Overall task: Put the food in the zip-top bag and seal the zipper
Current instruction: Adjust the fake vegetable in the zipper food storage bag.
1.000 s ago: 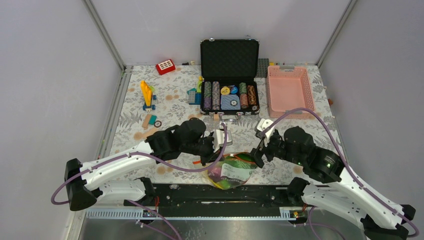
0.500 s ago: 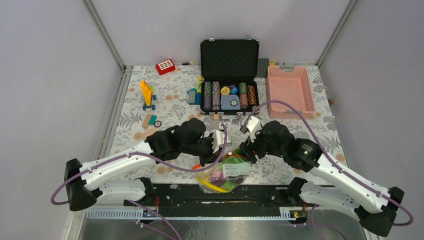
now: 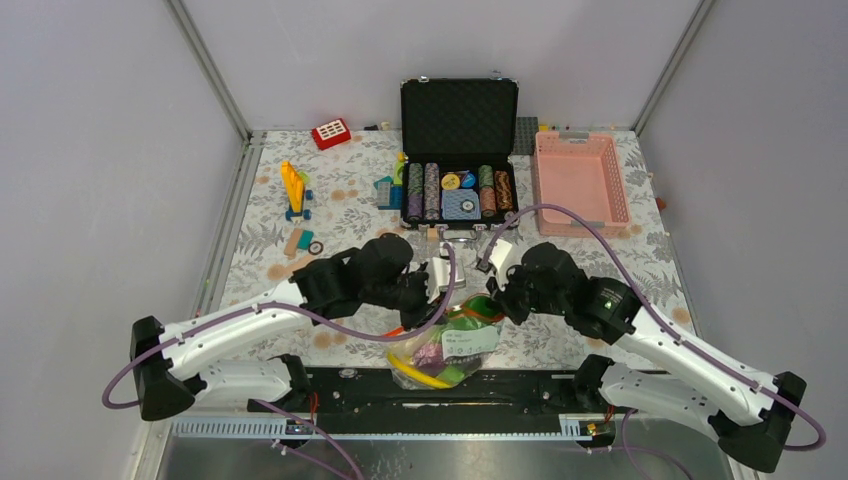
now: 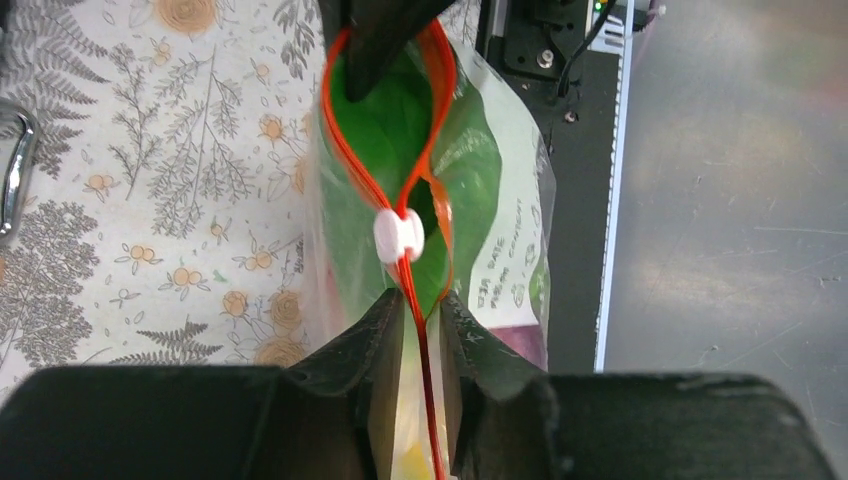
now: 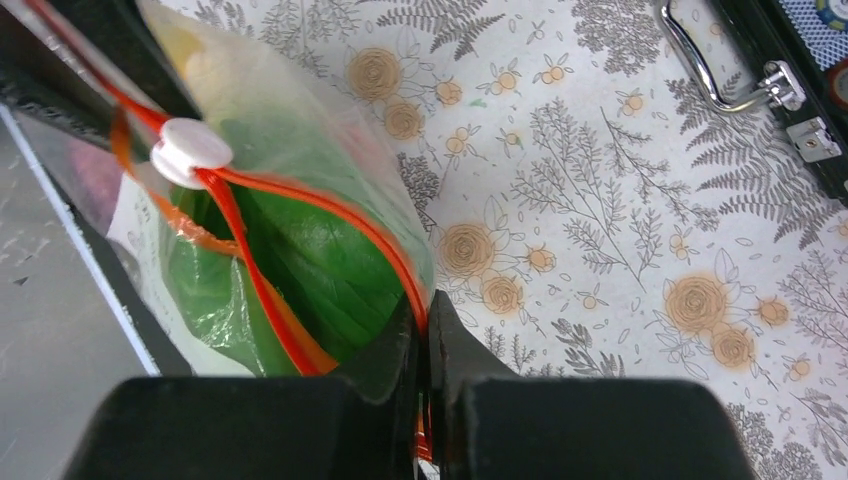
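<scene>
Orange zipper (image 4: 407, 275) gaping beyond slider (image 4: 398, 235); bag (image 3: 460, 345) sagging over near edge of table (image 3: 350, 215); right pincer (image 5: 427, 310) pinching zipper; left pincer (image 4: 422, 305) straddling it, slightly parted. Loose left hold risking bag slipping.

Soft, even light, faint shadows; overhead view sharp, wrist views show the zip-top bag (image 5: 300, 130) slightly blurred.

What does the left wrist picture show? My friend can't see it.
The left gripper straddles the orange zipper of the bag, fingers slightly apart, just behind the white slider. Past the slider the mouth gapes open over green leafy food, and the right gripper pinches the far end. A flowery table lies to the left.
</scene>
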### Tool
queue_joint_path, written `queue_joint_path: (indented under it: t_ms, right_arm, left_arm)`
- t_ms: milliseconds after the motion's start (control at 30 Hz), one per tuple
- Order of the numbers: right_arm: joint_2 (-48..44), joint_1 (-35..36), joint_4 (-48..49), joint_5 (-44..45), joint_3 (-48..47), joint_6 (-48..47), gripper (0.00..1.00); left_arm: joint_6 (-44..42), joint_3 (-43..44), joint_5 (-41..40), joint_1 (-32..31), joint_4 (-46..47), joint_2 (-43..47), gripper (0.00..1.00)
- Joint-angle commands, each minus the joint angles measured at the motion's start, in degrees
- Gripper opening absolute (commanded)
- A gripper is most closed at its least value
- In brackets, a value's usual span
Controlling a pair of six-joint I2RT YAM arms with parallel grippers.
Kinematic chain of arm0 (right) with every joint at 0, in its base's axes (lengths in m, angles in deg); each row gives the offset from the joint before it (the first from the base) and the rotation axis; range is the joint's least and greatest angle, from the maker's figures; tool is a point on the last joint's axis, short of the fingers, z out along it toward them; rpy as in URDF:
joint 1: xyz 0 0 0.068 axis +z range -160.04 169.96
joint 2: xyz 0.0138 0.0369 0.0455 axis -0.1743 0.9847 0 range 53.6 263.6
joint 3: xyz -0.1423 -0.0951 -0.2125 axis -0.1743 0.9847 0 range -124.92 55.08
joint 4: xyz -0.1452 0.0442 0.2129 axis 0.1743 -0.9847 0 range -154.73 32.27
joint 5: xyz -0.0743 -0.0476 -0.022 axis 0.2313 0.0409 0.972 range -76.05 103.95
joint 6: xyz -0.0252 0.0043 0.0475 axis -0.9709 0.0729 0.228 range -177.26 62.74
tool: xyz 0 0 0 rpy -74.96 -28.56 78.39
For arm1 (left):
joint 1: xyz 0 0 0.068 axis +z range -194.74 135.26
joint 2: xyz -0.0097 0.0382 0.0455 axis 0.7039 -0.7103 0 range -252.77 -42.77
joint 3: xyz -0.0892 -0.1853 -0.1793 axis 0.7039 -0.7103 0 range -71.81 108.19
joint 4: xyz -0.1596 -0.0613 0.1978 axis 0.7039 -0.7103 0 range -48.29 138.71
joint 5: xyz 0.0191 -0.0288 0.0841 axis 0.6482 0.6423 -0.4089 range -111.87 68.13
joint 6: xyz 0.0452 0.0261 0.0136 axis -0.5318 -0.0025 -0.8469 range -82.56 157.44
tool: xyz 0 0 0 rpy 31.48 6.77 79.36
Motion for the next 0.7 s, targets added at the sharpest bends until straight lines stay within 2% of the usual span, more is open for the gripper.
queue_joint_path:
  t_ms: [0, 100, 167, 233, 367, 567, 667]
  right_arm:
    - [-2.03, 0.28, 0.14, -4.73, 0.45, -0.43, 0.00]
    - [-2.76, 0.28, 0.22, -5.99, 0.55, -0.41, 0.00]
    - [-3.47, 0.28, 0.27, -4.73, 0.63, 0.19, 0.00]
    - [-4.26, 0.24, 0.31, -3.83, 0.66, 0.77, 0.00]
    - [-3.33, 0.29, -0.81, -3.66, 1.05, 1.30, 0.00]
    - [1.05, 0.29, -6.52, 6.31, -0.41, 3.08, 0.00]
    - [-0.17, 0.28, -6.29, 7.94, -1.21, 2.80, 0.11]
  left_arm:
    - [0.29, 4.59, 0.51, 0.08, 4.48, -2.25, 0.27]
    - [0.63, 5.73, 0.42, 0.06, 4.46, -4.30, 0.29]
    - [0.42, 6.46, -0.17, 0.08, 3.70, -5.29, 0.17]
    - [0.68, 6.84, -1.38, -0.03, 3.23, -5.67, 0.00]
    - [0.79, 6.82, 0.10, -0.23, 4.72, -4.01, 0.00]
    - [0.82, 3.83, 0.93, -0.29, 9.30, 0.51, 0.00]
    - [0.73, 2.97, 0.68, -0.31, 9.41, 1.33, 0.00]
